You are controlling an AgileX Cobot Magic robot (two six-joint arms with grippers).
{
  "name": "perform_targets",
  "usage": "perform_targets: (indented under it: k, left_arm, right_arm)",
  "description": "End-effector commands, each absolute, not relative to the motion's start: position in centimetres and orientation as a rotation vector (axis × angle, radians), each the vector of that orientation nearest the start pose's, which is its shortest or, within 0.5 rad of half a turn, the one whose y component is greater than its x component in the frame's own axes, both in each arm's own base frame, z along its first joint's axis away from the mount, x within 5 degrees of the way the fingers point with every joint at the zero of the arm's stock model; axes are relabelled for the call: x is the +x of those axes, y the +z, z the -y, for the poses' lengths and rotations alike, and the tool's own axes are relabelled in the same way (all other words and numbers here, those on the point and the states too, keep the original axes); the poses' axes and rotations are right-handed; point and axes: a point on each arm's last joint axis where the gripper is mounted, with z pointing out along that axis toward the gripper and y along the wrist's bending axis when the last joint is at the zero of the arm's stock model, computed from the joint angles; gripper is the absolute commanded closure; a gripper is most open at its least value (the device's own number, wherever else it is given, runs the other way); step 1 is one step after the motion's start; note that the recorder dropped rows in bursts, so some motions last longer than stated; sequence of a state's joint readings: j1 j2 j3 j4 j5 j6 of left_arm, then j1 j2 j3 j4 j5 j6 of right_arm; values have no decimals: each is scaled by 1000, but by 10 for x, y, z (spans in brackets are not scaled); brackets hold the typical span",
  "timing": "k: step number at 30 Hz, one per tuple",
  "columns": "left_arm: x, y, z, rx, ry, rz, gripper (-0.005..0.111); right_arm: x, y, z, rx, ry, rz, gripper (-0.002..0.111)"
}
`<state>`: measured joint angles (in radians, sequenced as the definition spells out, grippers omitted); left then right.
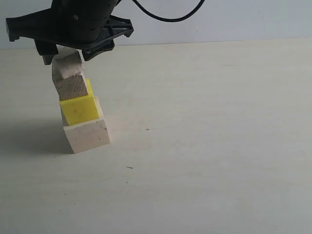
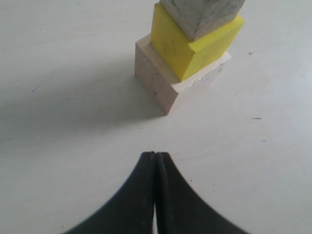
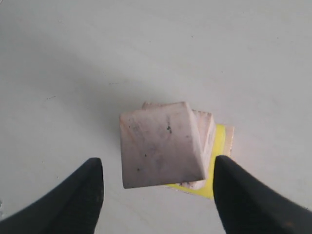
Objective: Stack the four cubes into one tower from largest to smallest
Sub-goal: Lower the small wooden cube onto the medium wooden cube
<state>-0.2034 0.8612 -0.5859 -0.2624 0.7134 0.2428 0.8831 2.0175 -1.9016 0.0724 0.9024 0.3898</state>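
Note:
The tower stands at the left of the exterior view. Its base is the largest pale wood cube [image 1: 87, 136], then the yellow cube [image 1: 80, 109], then the light-brown cube [image 1: 72, 87]. The smallest pinkish cube [image 1: 68, 66] lies on top, looking tilted. My right gripper [image 1: 68, 54] has reached across and hangs open right over it. From the right wrist, the fingers [image 3: 87, 185] stand apart on either side of the pinkish cube [image 3: 158, 144], not touching it. My left gripper [image 2: 155, 155] is shut and empty, held high off to the side of the tower.
The cubes sit offset from one another, so the column leans. The pale tabletop [image 1: 204, 146] stretches bare to the right of the tower, with the back wall [image 1: 243, 19] behind it.

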Motion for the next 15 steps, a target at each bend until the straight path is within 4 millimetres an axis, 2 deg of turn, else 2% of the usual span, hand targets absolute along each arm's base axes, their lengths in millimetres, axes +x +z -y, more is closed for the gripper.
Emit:
perform_targets:
  k: [1, 15]
  left_arm:
    - [146, 267, 48, 363, -304, -2432, 107]
    - [146, 267, 48, 360, -309, -2434, 107]
  right_arm:
    - [287, 309, -358, -599, 593, -2535, 46]
    - [281, 309, -359, -588, 648, -2592, 46]
